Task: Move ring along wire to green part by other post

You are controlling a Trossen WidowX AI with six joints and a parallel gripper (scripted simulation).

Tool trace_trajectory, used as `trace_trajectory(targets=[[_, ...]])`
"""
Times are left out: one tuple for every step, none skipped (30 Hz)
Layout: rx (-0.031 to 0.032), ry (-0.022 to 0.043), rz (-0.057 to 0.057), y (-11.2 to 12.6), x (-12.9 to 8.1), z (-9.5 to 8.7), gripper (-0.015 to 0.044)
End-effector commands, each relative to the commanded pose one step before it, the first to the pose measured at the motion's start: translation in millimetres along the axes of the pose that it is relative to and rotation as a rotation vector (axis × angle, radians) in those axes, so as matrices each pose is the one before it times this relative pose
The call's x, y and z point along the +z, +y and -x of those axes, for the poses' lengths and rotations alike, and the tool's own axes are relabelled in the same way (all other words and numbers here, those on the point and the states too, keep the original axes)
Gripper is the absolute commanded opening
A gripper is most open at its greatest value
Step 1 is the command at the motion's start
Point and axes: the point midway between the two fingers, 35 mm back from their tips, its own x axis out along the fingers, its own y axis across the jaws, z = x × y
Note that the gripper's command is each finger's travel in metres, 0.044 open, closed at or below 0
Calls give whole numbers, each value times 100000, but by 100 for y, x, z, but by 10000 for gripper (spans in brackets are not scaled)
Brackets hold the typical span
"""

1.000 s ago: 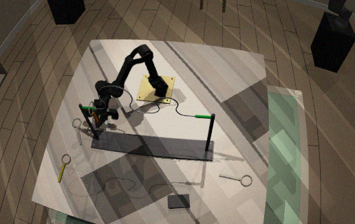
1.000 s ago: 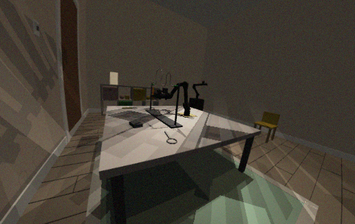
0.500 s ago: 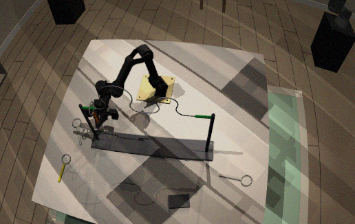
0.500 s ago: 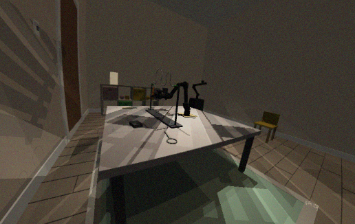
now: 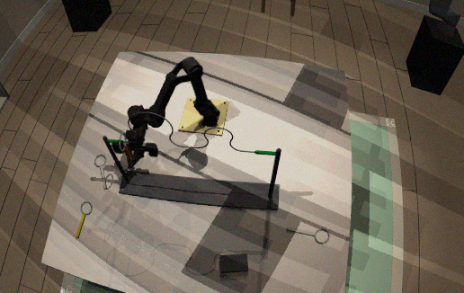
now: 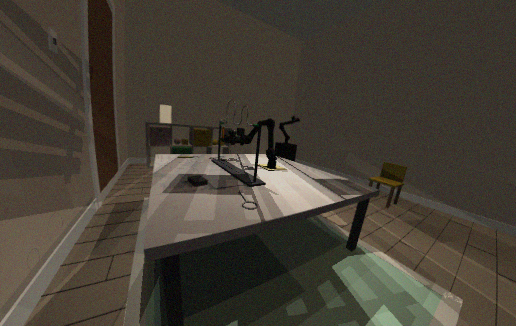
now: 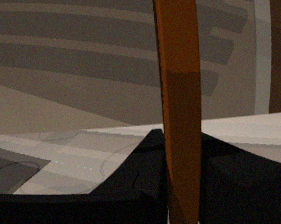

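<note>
The ring (image 5: 122,140) hangs on the green wire part (image 5: 114,141) beside the left post (image 5: 117,163). Its orange handle (image 5: 128,154) (image 7: 179,96) points down from it. My gripper (image 5: 131,155) (image 7: 169,137) is shut on the orange handle; in the wrist view the handle stands upright between the dark fingers. The thin grey wire (image 5: 237,148) winds rightward to the other green part (image 5: 264,153) at the right post (image 5: 274,173). In the exterior view the arm (image 6: 261,131) and the wire stand are small and far away, and the ring is too small to make out.
The posts stand on a dark base board (image 5: 197,190). The arm is mounted on a yellow plate (image 5: 191,118). Loose rings lie on the table: one with a yellow handle (image 5: 81,223), one at the left (image 5: 101,161), one at the right (image 5: 321,235). A dark box (image 5: 234,263) lies near the front edge.
</note>
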Motion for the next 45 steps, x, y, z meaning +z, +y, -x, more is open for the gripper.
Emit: trace_trajectory(targets=[[-62,-9,-505,531,-4,52,-150],[4,4,-106,111,-1,-1,-150],[4,4,-123,114,-1,-1,-150],[4,4,-128,115,-1,-1,-150],[4,4,-130,115,-1,-1,-150],[4,4,-136,115,-1,-1,-150],[4,3,-218,125,-1,-1,-150],[4,3,-253,131,-2,-1,-150],[4,3,-264,133,-2,-1,-150],[4,3,-266,132,-2,-1,-150],[4,3,-279,134,-2,-1,-150],[4,2,-411,149,-3,-1,-150],[5,2,-474,160,-3,-1,-150],[5,2,-490,162,-4,-1,-150],[5,2,-492,161,-4,-1,-150],[5,2,-512,163,-4,-1,-150],[5,1,-697,185,-5,-1,-150],[6,1,-791,200,-6,-2,-150],[6,1,-812,203,-6,-2,-150],[6,0,-812,202,-7,-2,-150],[6,0,-839,204,-8,-2,-150],[7,-1,-1064,232,-8,-2,-150],[8,-1,-1181,250,-9,-2,-150],[8,-1,-1205,253,-10,-2,-150],[8,-2,-1202,251,-11,-2,-150],[8,-2,-1233,254,-11,-2,-150],[9,-3,-1471,284,-5,-2,-150],[6,-2,-1037,197,-3,-2,-150],[7,-3,-1183,224,-3,-3,-150],[8,-4,-1422,269,-4,-3,-150],[9,-4,-1618,304,-5,-3,-150],[10,-5,-1800,328,-1,-3,-150],[11,-6,-1922,346,1,-3,-150],[12,-6,-1966,352,1,-3,-150],[12,-7,-1970,351,0,-3,-150],[12,-7,-1983,352,-1,-3,-150],[13,-8,-2088,364,4,-3,-150],[14,-9,-2182,378,6,-3,-150],[14,-9,-2223,383,5,-3,-150],[14,-9,-2230,384,4,-3,-150],[14,-9,-2240,385,4,-3,-150],[14,-10,-2307,393,8,-3,-150],[14,-10,-2364,401,9,-4,-150],[14,-10,-2386,404,8,-3,-150],[14,-10,-2389,405,7,-3,-150]])
